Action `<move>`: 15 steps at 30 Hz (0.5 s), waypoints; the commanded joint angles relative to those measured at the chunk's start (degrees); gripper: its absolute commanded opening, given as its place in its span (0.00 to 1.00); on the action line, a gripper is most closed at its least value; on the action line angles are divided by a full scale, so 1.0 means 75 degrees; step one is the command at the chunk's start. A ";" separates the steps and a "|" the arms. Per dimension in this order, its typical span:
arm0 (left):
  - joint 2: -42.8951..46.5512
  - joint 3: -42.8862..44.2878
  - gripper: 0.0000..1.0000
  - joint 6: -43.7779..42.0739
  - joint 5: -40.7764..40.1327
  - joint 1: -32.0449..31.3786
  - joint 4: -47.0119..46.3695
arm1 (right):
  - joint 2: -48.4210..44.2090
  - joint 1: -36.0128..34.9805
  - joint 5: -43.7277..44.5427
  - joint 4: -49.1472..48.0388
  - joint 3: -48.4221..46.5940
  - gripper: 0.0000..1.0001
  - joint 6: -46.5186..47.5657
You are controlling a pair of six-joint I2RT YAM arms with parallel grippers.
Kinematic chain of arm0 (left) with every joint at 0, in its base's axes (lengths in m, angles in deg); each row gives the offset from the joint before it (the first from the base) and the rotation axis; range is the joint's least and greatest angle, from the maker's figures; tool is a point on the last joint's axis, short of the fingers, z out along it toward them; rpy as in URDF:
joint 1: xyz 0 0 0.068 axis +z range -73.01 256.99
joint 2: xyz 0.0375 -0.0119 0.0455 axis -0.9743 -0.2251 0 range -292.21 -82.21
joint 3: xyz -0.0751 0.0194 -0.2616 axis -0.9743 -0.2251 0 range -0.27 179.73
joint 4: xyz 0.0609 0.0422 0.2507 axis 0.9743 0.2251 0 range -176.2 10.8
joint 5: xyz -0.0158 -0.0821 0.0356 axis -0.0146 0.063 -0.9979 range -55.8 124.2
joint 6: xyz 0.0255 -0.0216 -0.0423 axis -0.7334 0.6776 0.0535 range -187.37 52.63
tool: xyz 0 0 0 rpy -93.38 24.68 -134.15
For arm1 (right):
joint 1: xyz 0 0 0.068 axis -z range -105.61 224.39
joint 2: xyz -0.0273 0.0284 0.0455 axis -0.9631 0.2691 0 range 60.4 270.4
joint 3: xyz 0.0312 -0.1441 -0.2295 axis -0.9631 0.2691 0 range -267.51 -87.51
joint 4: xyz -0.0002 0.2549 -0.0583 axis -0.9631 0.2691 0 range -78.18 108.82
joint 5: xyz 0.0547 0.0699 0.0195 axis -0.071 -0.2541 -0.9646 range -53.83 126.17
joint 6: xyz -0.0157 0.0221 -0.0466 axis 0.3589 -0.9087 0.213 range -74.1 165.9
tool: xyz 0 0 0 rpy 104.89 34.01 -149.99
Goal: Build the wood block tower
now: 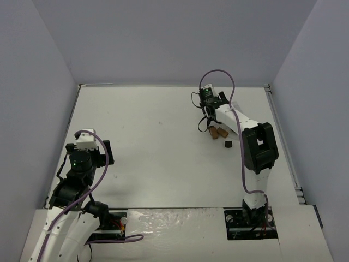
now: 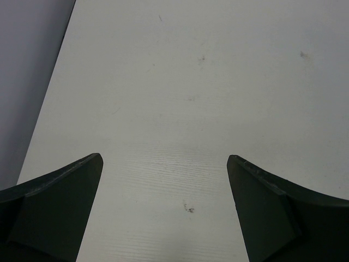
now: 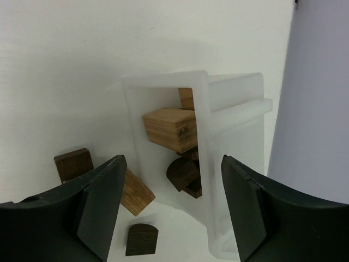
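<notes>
No tower yet, just loose blocks (image 3: 166,128) in and beside the tipped tray (image 3: 234,103) toward the table (image 1: 152,153)'s far right corner. Right gripper (image 3: 173,159) parted, empty; left gripper (image 2: 164,156) wide, empty too.

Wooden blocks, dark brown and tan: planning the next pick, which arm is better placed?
Right. The right gripper hangs open just above the loose dark brown and tan wooden blocks; the left gripper, open, faces only white table far away.

Robot lab test cell.
White table (image 1: 163,164) boxed in by plain grey walls (image 1: 174,38); 2 white robot arms (image 1: 256,147) bolted at its near edge, purple cables (image 1: 218,70) looping along them.
</notes>
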 commanded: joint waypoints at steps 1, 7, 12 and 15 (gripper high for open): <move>-0.0131 0.0323 0.97 0.0101 0.0032 -0.0069 -0.0376 | -0.1209 0.0513 -0.1857 0.0526 -0.0375 0.74 -0.0639; -0.0206 0.0339 0.97 0.0129 0.0114 -0.0072 -0.0373 | -0.1886 0.1582 -0.3771 0.0740 -0.0090 1.00 -0.1016; -0.0213 0.0349 0.97 0.0141 0.0140 -0.0069 -0.0366 | -0.1941 0.1931 -0.4522 0.0949 -0.0078 1.00 -0.0873; -0.0211 0.0351 0.97 0.0149 0.0160 -0.0069 -0.0353 | -0.1820 0.2255 -0.5462 0.1059 -0.0099 1.00 -0.0763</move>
